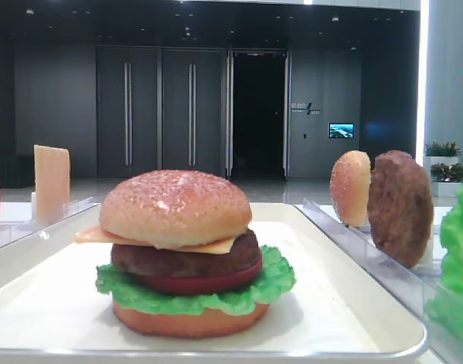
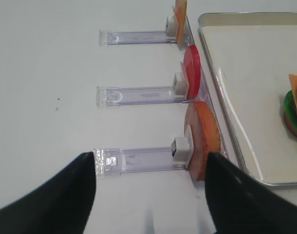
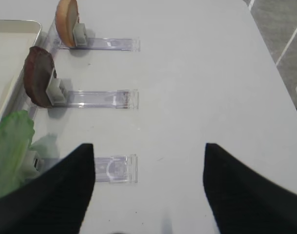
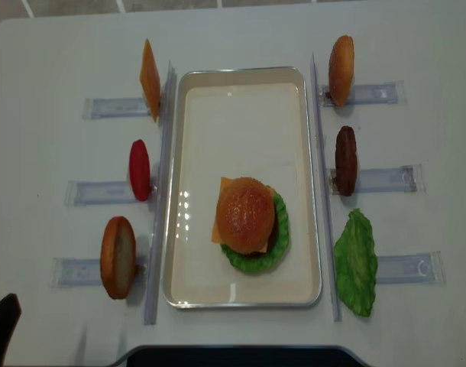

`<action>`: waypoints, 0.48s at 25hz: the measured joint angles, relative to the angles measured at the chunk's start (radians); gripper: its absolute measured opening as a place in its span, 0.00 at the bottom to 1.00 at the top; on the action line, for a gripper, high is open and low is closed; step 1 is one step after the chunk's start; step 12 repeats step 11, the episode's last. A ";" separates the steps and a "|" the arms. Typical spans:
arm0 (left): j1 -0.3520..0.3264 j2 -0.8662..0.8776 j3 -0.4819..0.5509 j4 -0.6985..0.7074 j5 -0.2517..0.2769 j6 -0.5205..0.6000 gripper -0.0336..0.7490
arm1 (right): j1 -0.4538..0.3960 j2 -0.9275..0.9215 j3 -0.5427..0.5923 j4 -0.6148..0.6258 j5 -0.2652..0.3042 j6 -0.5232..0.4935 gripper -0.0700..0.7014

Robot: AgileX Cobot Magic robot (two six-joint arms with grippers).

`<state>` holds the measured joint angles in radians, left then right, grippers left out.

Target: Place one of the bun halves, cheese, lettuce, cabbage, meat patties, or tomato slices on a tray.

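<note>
A stacked burger sits on the cream tray (image 4: 218,122): a sesame bun half (image 4: 245,212) over cheese (image 1: 216,246), a meat patty (image 1: 186,262), a tomato slice (image 1: 201,282), lettuce (image 4: 280,229) and a smooth bottom bun (image 1: 186,320). Left racks hold cheese (image 4: 149,80), a tomato slice (image 4: 140,170) and a smooth bun (image 4: 118,256). On the right stand a sesame bun half (image 4: 341,70), a patty (image 4: 346,160) and lettuce (image 4: 356,262). My left gripper (image 2: 151,156) is open and empty beside the smooth bun (image 2: 204,139). My right gripper (image 3: 148,146) is open and empty, right of the lettuce (image 3: 12,146).
Clear plastic racks (image 4: 382,93) lie on the white table on both sides of the tray. In the left wrist view the tray rim (image 2: 221,97) runs just right of the racks. The table's right edge (image 3: 265,44) meets grey floor.
</note>
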<state>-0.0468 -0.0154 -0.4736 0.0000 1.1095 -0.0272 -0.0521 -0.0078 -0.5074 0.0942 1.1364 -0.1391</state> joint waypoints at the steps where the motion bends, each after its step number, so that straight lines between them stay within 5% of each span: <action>1: 0.000 0.000 0.000 0.000 0.000 0.000 0.73 | 0.000 0.000 0.001 0.000 0.000 0.003 0.72; 12: 0.000 0.000 0.000 0.000 0.000 0.000 0.73 | 0.000 0.000 0.009 -0.041 0.002 0.095 0.72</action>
